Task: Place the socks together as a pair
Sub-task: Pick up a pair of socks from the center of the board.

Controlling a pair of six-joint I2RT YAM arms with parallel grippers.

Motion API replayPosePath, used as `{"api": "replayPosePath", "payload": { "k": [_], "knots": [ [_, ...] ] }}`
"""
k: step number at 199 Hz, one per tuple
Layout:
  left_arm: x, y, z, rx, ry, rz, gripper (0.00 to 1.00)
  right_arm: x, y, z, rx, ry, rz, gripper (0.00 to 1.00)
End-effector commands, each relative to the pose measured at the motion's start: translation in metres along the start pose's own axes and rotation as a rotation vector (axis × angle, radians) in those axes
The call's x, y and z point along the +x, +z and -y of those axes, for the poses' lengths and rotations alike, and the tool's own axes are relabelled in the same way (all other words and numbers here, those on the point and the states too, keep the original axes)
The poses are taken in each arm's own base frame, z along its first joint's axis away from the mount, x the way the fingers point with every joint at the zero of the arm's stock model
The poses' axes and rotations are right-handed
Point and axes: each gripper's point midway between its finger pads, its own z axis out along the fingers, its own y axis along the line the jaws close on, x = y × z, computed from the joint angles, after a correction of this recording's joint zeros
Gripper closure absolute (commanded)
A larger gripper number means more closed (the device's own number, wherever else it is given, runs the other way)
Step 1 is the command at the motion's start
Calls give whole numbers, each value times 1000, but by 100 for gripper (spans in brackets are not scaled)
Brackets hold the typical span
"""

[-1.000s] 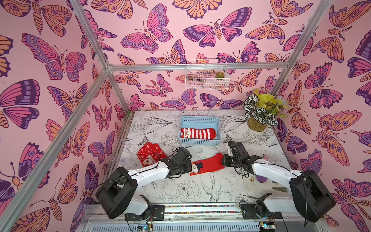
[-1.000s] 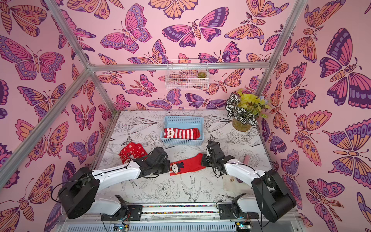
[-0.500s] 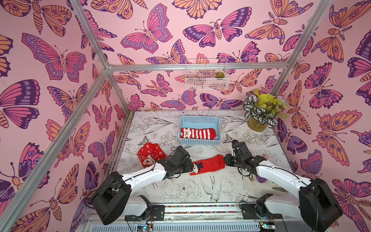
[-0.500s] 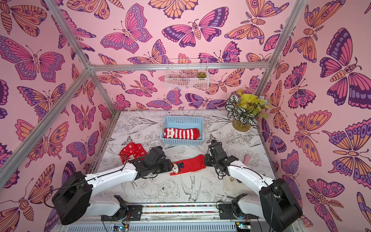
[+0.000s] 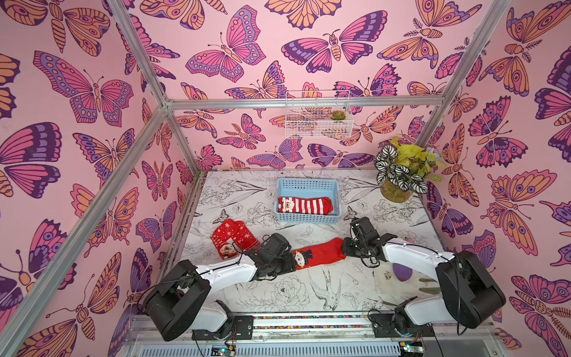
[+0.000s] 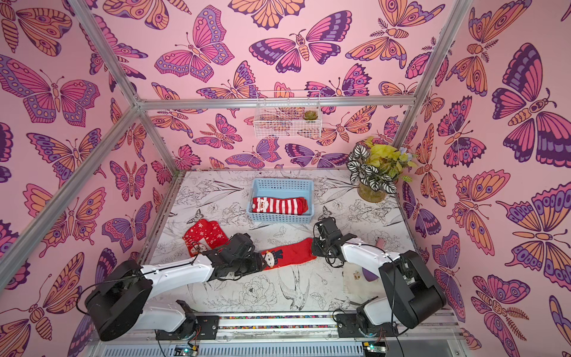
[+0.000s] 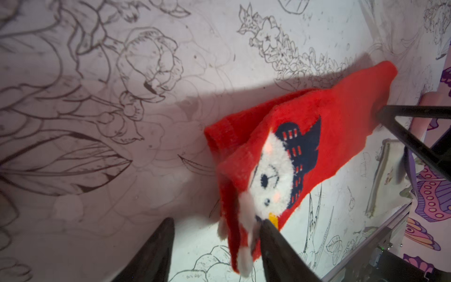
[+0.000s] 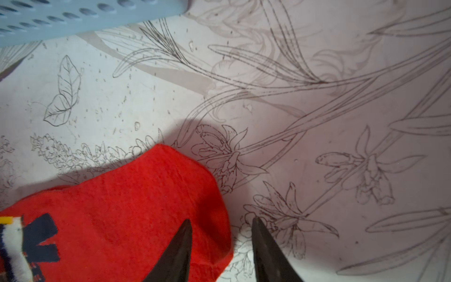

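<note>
Two plain red socks (image 5: pixel 321 253) with a white animal face lie stacked on the table's middle, also seen at red socks (image 6: pixel 293 253). My left gripper (image 5: pixel 292 261) is open at the cuff end. In the left wrist view the fluffy cuff (image 7: pixel 244 244) sits blurred between the spread fingers (image 7: pixel 156 254), close against one of them. My right gripper (image 8: pixel 220 221) is open over the toe end (image 8: pixel 146 207), one fingertip above the red fabric, one above the table. Snowflake socks (image 5: pixel 234 238) lie at the left. Striped socks (image 5: pixel 304 205) lie in a blue basket (image 5: pixel 309 182).
A potted plant (image 5: pixel 398 173) stands at the back right corner. A white wire basket (image 5: pixel 318 117) hangs on the back wall. A purple object (image 5: pixel 401 272) and a small cloth lie under the right arm. Metal frame posts line the table's sides.
Both grippers have gone from shut to open, letting go of the red socks' two ends. The socks now rest on the table. The right gripper has come down slightly over the toe.
</note>
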Motion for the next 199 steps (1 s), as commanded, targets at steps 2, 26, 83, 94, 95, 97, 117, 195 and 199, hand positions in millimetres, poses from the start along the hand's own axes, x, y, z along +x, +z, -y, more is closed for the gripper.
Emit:
{"api": "replayPosePath", "payload": {
  "k": [2,26,83,94,95,97,117,195,199],
  "knots": [
    [5,8,-7,-10,-21,-22,49,-6,-1,-6,-23,23,7,58],
    [5,11,-10,-24,-27,-21,52,1,2,-6,-43,36,-7,58],
    [3,15,-15,-48,-20,-11,64,10,8,-8,-82,77,-21,59],
    [2,16,-16,-54,-17,-11,65,13,9,-9,-91,78,-28,59],
    [2,16,-16,-54,-17,-11,66,13,9,-8,-91,79,-29,59],
    [2,16,-16,-54,-16,-11,67,13,9,-9,-93,79,-29,59],
    [0,15,-12,-47,7,-14,71,18,12,-10,-100,74,-41,61],
    [-13,-12,-3,-147,173,-43,100,0,-20,-26,-202,53,79,100],
    [-15,-15,-1,-153,184,-44,100,-2,-24,-29,-215,51,91,100]
  ]
}}
